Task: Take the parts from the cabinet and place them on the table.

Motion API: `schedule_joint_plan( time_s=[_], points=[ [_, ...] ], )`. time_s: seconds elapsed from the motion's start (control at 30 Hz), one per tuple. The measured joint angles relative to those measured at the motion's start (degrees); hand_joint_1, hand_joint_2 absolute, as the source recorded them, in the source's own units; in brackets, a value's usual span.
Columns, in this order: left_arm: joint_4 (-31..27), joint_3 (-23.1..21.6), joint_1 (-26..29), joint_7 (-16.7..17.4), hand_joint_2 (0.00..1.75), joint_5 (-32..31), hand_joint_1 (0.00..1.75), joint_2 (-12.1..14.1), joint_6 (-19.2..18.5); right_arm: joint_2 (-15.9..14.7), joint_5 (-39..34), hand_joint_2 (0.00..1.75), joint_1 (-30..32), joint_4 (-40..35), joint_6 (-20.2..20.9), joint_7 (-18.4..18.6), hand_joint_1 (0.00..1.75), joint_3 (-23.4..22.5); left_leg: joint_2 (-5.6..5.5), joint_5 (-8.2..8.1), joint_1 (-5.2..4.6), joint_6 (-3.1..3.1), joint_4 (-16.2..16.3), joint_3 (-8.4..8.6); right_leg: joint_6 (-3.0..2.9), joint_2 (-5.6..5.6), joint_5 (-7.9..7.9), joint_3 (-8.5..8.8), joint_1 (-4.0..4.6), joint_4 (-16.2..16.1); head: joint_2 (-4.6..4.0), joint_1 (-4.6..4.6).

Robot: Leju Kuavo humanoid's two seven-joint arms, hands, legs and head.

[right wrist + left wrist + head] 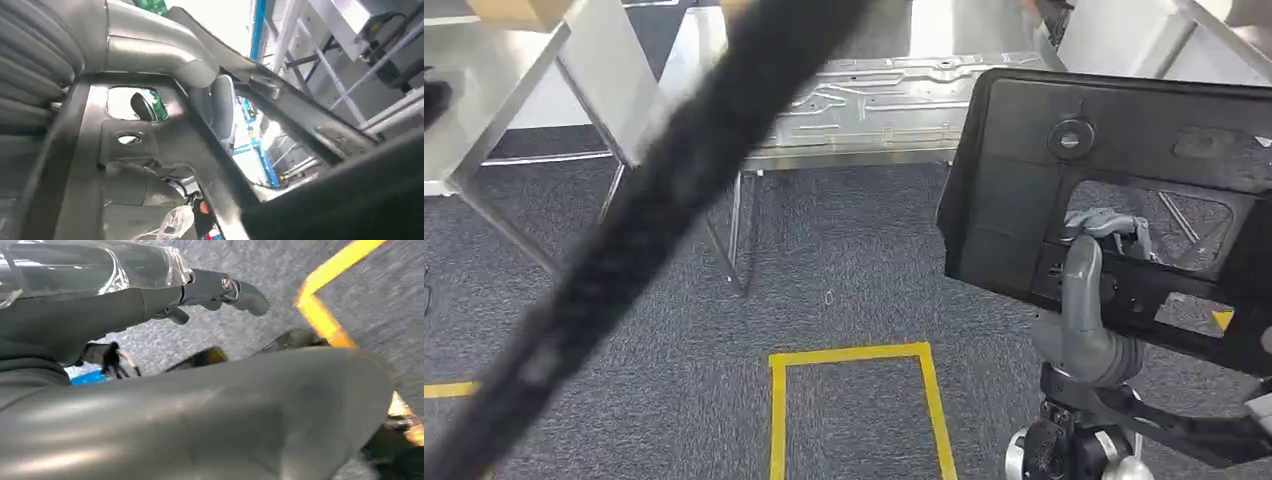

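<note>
The counter point(864, 155) stands ahead; a metal panel point(884, 95) lies on it, the held part point(1024, 180) probably nearer, at right.

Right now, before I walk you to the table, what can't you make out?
- Table: head view, a blurred black cable crosses it; top edge cuts it.
- Black panel: right edge cuts it.
- Right hand: fingers behind the panel.
- Left hand: arm cover blocks much.

The black plastic part point(1024, 190) is a flat panel with cut-out windows and a round boss. It stands tilted above the floor, gripped through one window by the right hand point(1089, 290).
</note>
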Motion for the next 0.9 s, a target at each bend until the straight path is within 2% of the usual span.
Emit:
schedule_joint_plan(
  time_s=[0.03,0.07,0.1,0.13,0.17,0.2,0.23,0.27,0.3,0.33,0.37,0.4,0.43,0.47,0.5,0.53,0.57,0.6,0.63,0.67,0.7,0.73,0.77,0.8,0.83,0.87,0.9],
  points=[
    [0.0,0.0,-0.1,0.0,0.0,-0.1,0.0,-0.1,0.0,0.0,-0.1,1.75,0.0,0.0,0.0,0.0,1.75,0.0,0.01,-0.66,0.22,-0.35,4.5,-3.03,-0.18,0.05,-0.53,0.5,-0.02,0.0,0.0,0.0],
    [0.0,0.0,-0.1,0.0,0.0,-0.1,0.0,-0.1,0.0,0.0,-0.2,1.75,0.0,0.0,-0.1,-0.1,1.75,0.0,0.06,-2.39,0.48,-0.71,8.7,-6.32,-0.21,0.25,-1.18,1.09,-0.02,0.0,0.0,0.0],
    [0.0,0.0,0.1,-0.1,0.0,-0.2,0.0,-0.2,0.0,0.0,-0.4,1.75,0.0,0.0,-0.1,-0.1,1.75,0.0,0.09,-4.69,0.65,-0.94,11.5,-8.92,-0.19,0.55,-1.84,1.75,-0.06,0.0,0.0,0.0],
    [0.0,0.0,0.3,-0.3,0.0,-0.2,0.0,-0.3,0.1,0.0,-0.4,1.75,0.0,0.0,-0.2,-0.1,1.75,0.0,0.14,-6.56,0.82,-1.12,12.6,-10.78,-0.12,1.04,-2.5,2.55,-0.12,0.0,0.0,0.0],
    [0.0,0.0,0.6,-0.6,0.0,-0.3,0.0,-0.3,0.4,0.0,-0.5,1.75,0.0,0.0,-0.2,-0.1,1.75,0.0,0.16,-7.24,0.97,-1.27,11.7,-11.8,0.04,1.58,-3.25,3.54,-0.25,0.0,0.0,0.0],
    [0.0,0.0,0.6,-1.0,0.0,-0.1,0.0,-0.3,0.7,0.0,-0.5,1.75,0.0,0.0,-0.3,-0.1,1.75,0.0,0.15,-6.49,1.09,-1.37,9.0,-11.94,0.23,2.16,-4.04,4.68,-0.4,0.0,0.0,0.0],
    [0.0,0.0,0.7,-1.4,0.0,0.0,0.0,-0.3,1.1,0.0,-0.4,1.75,-0.1,0.0,-0.5,0.2,1.75,0.0,0.03,-3.75,1.21,-1.48,5.0,-11.69,0.39,2.61,-4.89,5.81,-0.54,0.0,0.0,0.0],
    [0.0,0.0,0.7,-1.6,0.0,0.1,0.0,-0.3,1.2,0.0,-0.3,1.75,-0.2,0.0,-0.6,0.4,1.75,0.0,-0.06,1.31,1.29,-1.41,0.6,-11.37,0.59,2.71,-5.81,6.93,-0.64,-0.1,0.0,-0.02],
    [0.1,0.0,1.1,-1.7,0.0,0.2,0.0,-0.4,1.2,0.0,-0.2,1.75,-0.2,0.0,-0.9,0.6,1.75,0.0,-0.35,8.72,1.37,-1.4,-2.7,-11.53,0.88,3.07,-6.6,7.47,-0.6,-0.2,-0.02,-0.07],
    [0.1,0.0,1.0,-1.8,0.0,0.3,0.0,-0.4,1.2,0.0,0.0,1.75,-0.3,0.0,-1.1,0.9,1.75,0.0,-0.08,9.02,0.83,-0.75,-2.9,-11.48,1.41,3.79,-7.25,8.22,-0.48,0.0,-0.04,-0.07],
    [0.1,0.0,0.9,-1.8,0.0,0.3,0.0,-0.5,1.2,0.0,0.2,1.75,-0.4,-0.1,-1.3,1.0,1.75,0.0,-0.15,8.69,0.4,-0.25,-2.8,-10.39,1.99,3.88,-7.86,8.71,-0.32,-0.8,-0.04,0.0],
    [0.1,0.0,0.7,-1.8,0.0,0.0,0.0,-0.6,1.2,0.0,0.6,1.75,-0.4,-0.1,-1.4,1.2,1.75,0.0,-0.01,8.24,0.56,0.49,-3.3,-10.02,2.36,3.96,-7.46,9.53,-0.61,-0.8,-0.04,-0.04],
    [0.1,0.0,0.4,-1.8,0.0,0.1,0.0,-0.6,1.2,0.0,1.1,1.75,-0.5,-0.2,-1.5,1.2,1.75,0.0,-0.05,8.0,0.49,0.99,-3.3,-9.29,2.7,3.94,-6.74,9.4,-0.62,0.0,-0.07,-0.04],
    [0.1,0.0,0.2,-1.8,0.0,0.1,0.0,-0.7,1.2,-0.1,1.3,1.75,-0.5,-0.4,-1.7,1.4,1.75,0.1,-0.22,7.79,0.73,1.4,-3.7,-8.18,3.05,3.37,-6.0,8.32,-0.64,2.6,-0.07,-0.04],
    [0.1,0.0,0.1,-1.8,0.0,0.1,0.0,-0.7,1.3,-0.2,1.5,1.75,-0.5,-0.4,-1.8,1.5,1.75,0.2,-0.17,7.21,0.77,1.9,-4.1,-7.1,3.15,1.63,-4.79,6.45,-0.57,6.5,-0.07,0.22],
    [0.1,0.0,0.0,-1.8,0.0,0.1,0.0,-0.7,1.3,-0.2,1.8,1.75,-0.7,-0.5,-2.0,1.6,1.75,0.2,-0.17,6.59,0.72,2.24,-4.3,-6.24,3.16,0.74,-4.83,3.21,-0.49,11.1,-0.07,0.39],
    [0.1,0.0,0.1,-1.7,0.0,0.1,0.0,-0.8,1.2,-0.2,1.9,1.75,-0.7,-0.5,-2.1,1.7,1.75,0.3,-0.15,5.96,0.65,2.4,-4.3,-5.51,3.12,0.52,-6.32,-0.17,-0.35,14.9,-0.07,0.42],
    [0.1,0.0,0.3,-1.5,0.0,0.1,0.0,-0.9,1.2,-0.3,2.0,1.75,-0.5,-0.5,-2.2,1.7,1.75,0.3,-0.16,5.21,0.59,2.45,-4.4,-4.67,3.13,0.5,-8.94,-3.04,-0.25,17.3,-0.07,0.5],
    [0.1,0.0,0.5,-1.3,0.0,0.3,0.0,-0.9,1.2,-0.4,2.1,1.75,-0.5,-0.5,-2.3,1.7,1.75,0.3,-0.16,4.45,0.49,2.51,-4.4,-3.81,3.0,0.5,-11.84,-5.27,-0.11,18.1,-0.07,0.52],
    [0.2,0.0,0.6,-1.0,0.0,0.3,0.0,-0.9,1.2,-0.4,2.1,1.75,-0.4,-0.5,-2.3,1.7,1.75,0.3,-0.18,3.71,0.41,2.56,-4.4,-2.9,2.73,0.5,-13.52,-6.56,0.02,17.4,-0.07,0.55],
    [0.2,0.0,0.6,-1.0,0.0,0.3,0.0,-1.0,1.2,-0.4,2.1,1.75,-0.4,-0.5,-2.3,1.7,1.75,0.3,-0.2,2.87,0.34,2.59,-4.4,-1.92,2.56,0.5,-13.69,-7.1,0.15,15.5,-0.07,0.55],
    [0.2,0.0,0.6,-1.0,0.0,0.4,0.0,-1.0,1.2,-0.5,2.1,1.75,-0.4,-0.5,-2.3,1.7,1.75,0.3,-0.23,1.99,0.26,2.56,-4.4,-0.75,2.29,0.5,-11.72,-6.87,0.32,11.9,-0.07,0.57],
    [0.2,0.0,0.5,-0.9,0.0,0.4,0.0,-1.0,1.2,-0.5,2.1,1.75,-0.4,-0.5,-2.3,1.7,1.75,0.4,-0.21,1.1,0.22,2.45,-4.4,0.34,1.83,0.4,-6.98,-6.28,0.54,7.5,-0.07,0.61],
    [0.2,0.0,0.6,-0.9,0.0,0.5,0.0,-1.0,1.2,-0.5,2.1,1.75,-0.4,-0.5,-2.3,1.8,1.75,0.4,-0.18,0.21,0.23,2.27,-4.7,0.52,1.25,0.02,0.29,-5.79,0.85,3.2,-0.11,0.83],
    [0.2,0.0,0.6,-0.7,0.0,0.6,0.0,-1.0,1.2,-0.5,2.1,1.75,-0.2,-0.5,-2.3,1.8,1.75,0.4,-0.31,-0.77,-0.12,1.98,-4.3,1.98,1.09,-0.04,3.03,-5.49,1.03,2.1,-0.37,0.92],
    [0.2,0.0,0.5,-0.7,0.0,0.8,0.0,-1.0,1.2,-0.5,2.0,1.75,-0.2,-0.5,-2.3,1.9,1.75,0.4,-0.25,-1.62,-0.22,1.56,-5.0,2.41,1.11,-0.08,2.7,-4.66,1.18,2.2,-0.37,1.27],
    [0.2,0.0,0.5,-0.8,0.0,0.9,0.0,-1.0,1.2,-0.5,2.0,1.75,-0.3,-0.6,-2.2,1.9,1.75,0.4,-0.17,-1.7,-0.29,1.29,-5.4,3.77,0.83,0.08,2.73,-4.22,1.16,1.9,-0.35,1.27]
  ],
)
